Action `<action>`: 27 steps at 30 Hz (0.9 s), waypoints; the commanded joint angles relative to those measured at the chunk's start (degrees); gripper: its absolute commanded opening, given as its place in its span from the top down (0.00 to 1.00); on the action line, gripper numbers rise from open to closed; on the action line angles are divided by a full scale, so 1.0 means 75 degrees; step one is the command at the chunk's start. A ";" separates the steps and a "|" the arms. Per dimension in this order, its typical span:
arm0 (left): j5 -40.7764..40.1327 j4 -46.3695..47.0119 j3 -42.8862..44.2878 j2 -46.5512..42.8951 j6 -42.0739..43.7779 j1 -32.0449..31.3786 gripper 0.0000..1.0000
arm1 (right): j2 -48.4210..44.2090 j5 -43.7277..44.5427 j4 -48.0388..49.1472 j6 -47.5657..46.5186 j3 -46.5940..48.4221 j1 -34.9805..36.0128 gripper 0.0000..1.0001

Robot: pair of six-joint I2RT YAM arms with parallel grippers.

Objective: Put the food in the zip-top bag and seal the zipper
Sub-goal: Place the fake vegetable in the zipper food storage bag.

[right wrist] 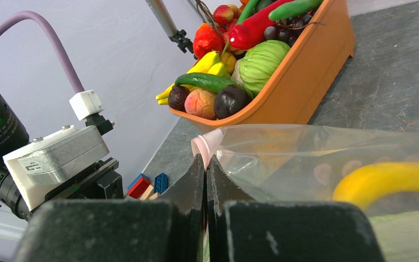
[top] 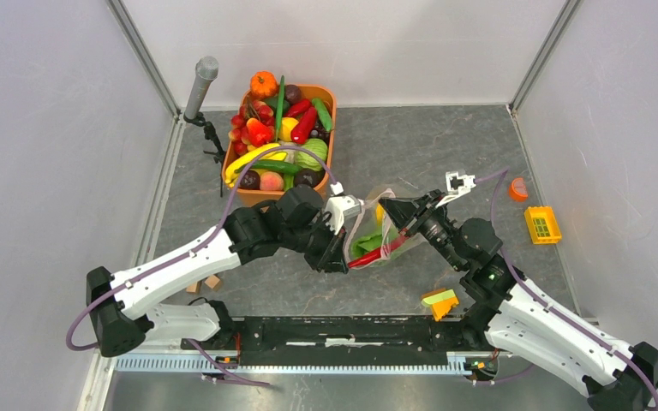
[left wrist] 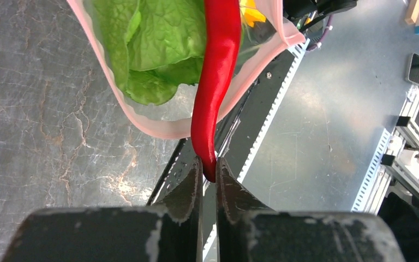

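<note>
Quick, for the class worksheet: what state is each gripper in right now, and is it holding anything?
Left gripper: closed on the tip of the chili.
Right gripper: closed on the rim of the bag.

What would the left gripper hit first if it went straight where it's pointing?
Likely the pink zipper, just past the red chili the left gripper holds, then the cabbage; depth is unclear.

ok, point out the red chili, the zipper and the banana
red chili [left wrist: 218,71]: left wrist view, mid-body.
zipper [left wrist: 155,129]: left wrist view, bottom of the pink curve.
banana [right wrist: 386,183]: right wrist view, middle of the yellow curve.
</note>
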 commanded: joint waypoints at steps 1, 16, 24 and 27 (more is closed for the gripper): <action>-0.0191 0.0673 0.0297 0.0154 -0.0434 -0.0062 0.95 | -0.0082 -0.0058 0.0340 -0.0097 0.0064 -0.0002 1.00; -0.1467 -0.0042 0.1786 0.1159 -0.0453 -0.0109 0.98 | 0.0033 -0.1233 0.0176 -0.0802 0.0051 0.0021 1.00; -0.2373 -0.0767 0.2382 0.1837 -0.0378 -0.0381 0.98 | -0.0032 -0.1116 0.0355 -0.0776 0.0007 0.0045 1.00; -0.2636 -0.0701 0.2542 0.1985 -0.0442 -0.0591 0.98 | -0.0059 -0.1053 0.0557 -0.0675 -0.0096 0.0058 1.00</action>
